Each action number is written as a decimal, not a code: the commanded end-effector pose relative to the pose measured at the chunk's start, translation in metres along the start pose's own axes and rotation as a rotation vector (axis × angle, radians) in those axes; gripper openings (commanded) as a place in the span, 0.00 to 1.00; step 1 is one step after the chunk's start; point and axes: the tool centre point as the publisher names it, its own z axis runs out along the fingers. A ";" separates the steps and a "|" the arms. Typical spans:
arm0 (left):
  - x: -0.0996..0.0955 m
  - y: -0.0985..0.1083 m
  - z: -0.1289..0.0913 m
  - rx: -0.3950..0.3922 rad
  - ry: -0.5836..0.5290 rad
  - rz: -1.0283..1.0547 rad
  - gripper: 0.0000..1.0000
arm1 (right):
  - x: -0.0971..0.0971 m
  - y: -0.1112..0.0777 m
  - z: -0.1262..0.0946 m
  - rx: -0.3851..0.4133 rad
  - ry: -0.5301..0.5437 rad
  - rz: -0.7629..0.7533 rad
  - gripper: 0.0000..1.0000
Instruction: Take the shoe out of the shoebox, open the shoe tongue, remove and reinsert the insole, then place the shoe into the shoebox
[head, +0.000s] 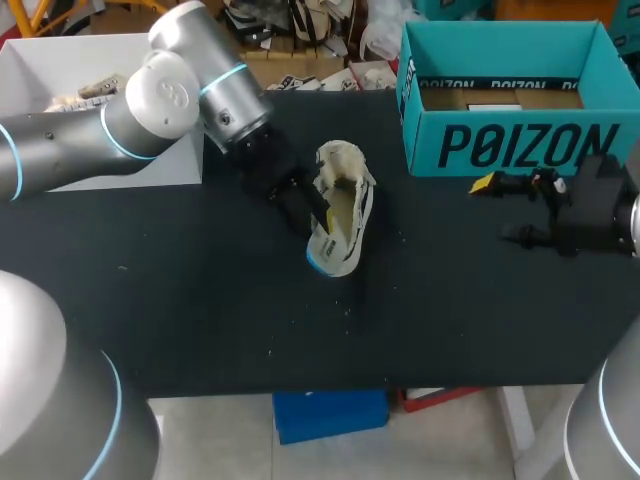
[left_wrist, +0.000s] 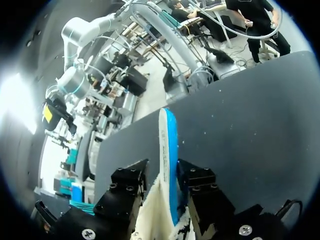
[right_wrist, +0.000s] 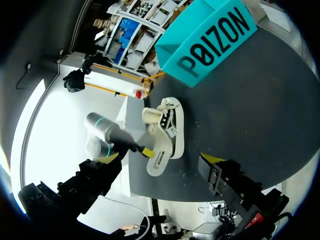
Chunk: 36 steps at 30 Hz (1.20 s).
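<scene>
Teal shoebox (head: 510, 145) was found standing at the far right of the desk (head: 200, 300), and no shoe was visible in the part of its interior that showed. The shoe (head: 342, 215) was found standing upright near the middle of the desk, well apart from the box, so the first step was judged complete. The tongue appeared to be folded back, though this could not be confirmed. The insole was noted out of the shoe, at the left hand above the shoe. Reinsertion of the insole, and the return of the shoe to the box, were judged outstanding.

The left hand (head: 300, 208) was observed at the shoe's open side, toward the toe end. In the left wrist view its fingers were seen set against the insole's edge from both sides, and the hand was judged clamped on the insole. The right hand (head: 510, 210) was noted spread and empty, just in front of the box and well apart from the shoe.
</scene>
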 end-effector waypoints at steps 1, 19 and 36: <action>0.001 -0.013 0.000 -0.011 0.006 0.003 0.00 | 0.001 0.000 0.001 -0.002 -0.002 0.001 1.00; 0.001 0.004 0.009 -0.035 -0.049 0.008 0.00 | 0.001 0.000 0.001 -0.002 -0.002 0.001 1.00; 0.001 0.047 -0.008 -0.110 -0.078 -0.016 0.00 | 0.001 0.000 0.001 -0.002 -0.002 0.001 1.00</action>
